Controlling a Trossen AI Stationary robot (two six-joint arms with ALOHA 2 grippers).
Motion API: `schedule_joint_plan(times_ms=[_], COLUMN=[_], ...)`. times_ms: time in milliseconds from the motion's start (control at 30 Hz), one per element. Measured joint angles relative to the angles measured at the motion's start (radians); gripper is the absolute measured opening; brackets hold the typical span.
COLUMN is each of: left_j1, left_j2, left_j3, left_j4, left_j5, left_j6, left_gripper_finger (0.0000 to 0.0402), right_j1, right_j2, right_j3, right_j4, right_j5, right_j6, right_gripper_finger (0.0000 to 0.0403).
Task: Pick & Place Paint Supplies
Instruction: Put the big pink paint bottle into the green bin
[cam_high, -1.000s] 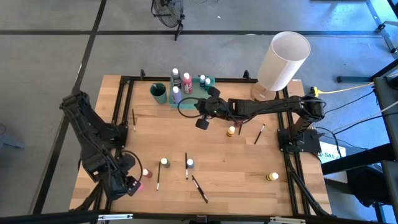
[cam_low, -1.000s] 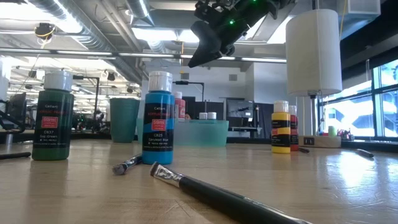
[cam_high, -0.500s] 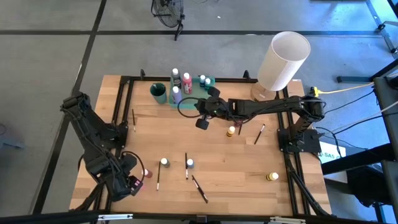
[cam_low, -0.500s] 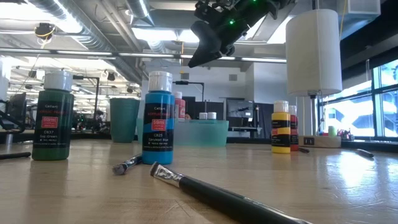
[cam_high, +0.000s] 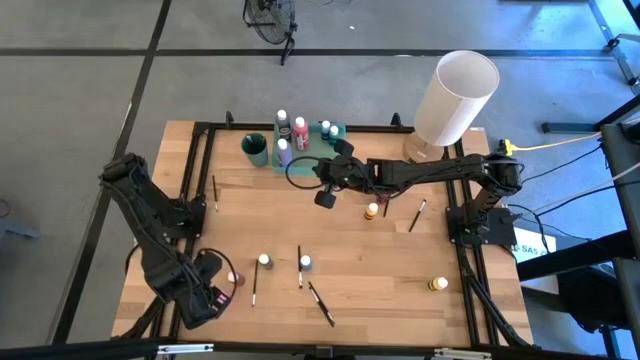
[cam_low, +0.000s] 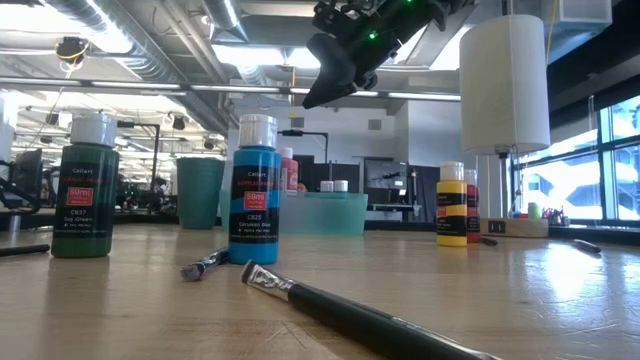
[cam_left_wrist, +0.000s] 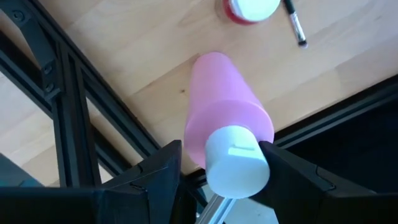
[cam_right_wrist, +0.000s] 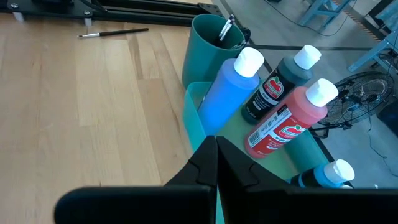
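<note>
My left gripper is at the table's near left corner, shut on a pink paint bottle with a white cap. A red bottle stands just beside it and also shows in the left wrist view. My right gripper hangs shut and empty above the table's middle, near the translucent green tray. The tray holds blue, dark and red bottles. Green, blue and two yellow bottles stand on the table. My left gripper pinches the pink bottle between its two fingers, at the upper body just below the white cap. The fingers come from above, pointing down. The bottle's cap end is up, and its bottom points at the table. I cannot tell if the bottom touches the wood.
Thin dark brushes lie on the table. A teal cup stands left of the tray. The white lamp stands at the far right. A black frame rail runs beside the pink bottle.
My left arm has shifted a little over the near left corner with the pink bottle in its fingers. Less of the bottle shows in the high view now.
</note>
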Motion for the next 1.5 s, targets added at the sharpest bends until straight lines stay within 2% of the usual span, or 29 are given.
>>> schedule_joint_plan(times_ms=[367,800,1033,1233,1500], left_j1=[0.005,0.005,0.005,0.006,0.016], left_j2=[0.009,0.008,0.009,0.010,0.014], left_j3=[0.002,0.003,0.002,0.009,0.094], left_j4=[-0.014,-0.037,-0.051,-0.070,-0.246], left_j5=[0.007,0.002,0.006,0.044,0.068], left_j6=[0.028,0.090,0.106,0.205,0.212], left_gripper_finger=[0.0206,0.0119,0.0118,0.0118,0.0118], right_j1=[0.000,0.000,0.000,0.000,0.000], right_j2=[0.000,0.000,0.000,0.000,0.000], right_j3=[0.000,0.000,0.000,0.000,0.000], right_j4=[0.000,0.000,0.000,0.000,0.000], right_j5=[0.000,0.000,0.000,0.000,0.000], right_j6=[0.000,0.000,0.000,0.000,0.000], right_gripper_finger=[0.0001,0.0001,0.0001,0.0001,0.0001])
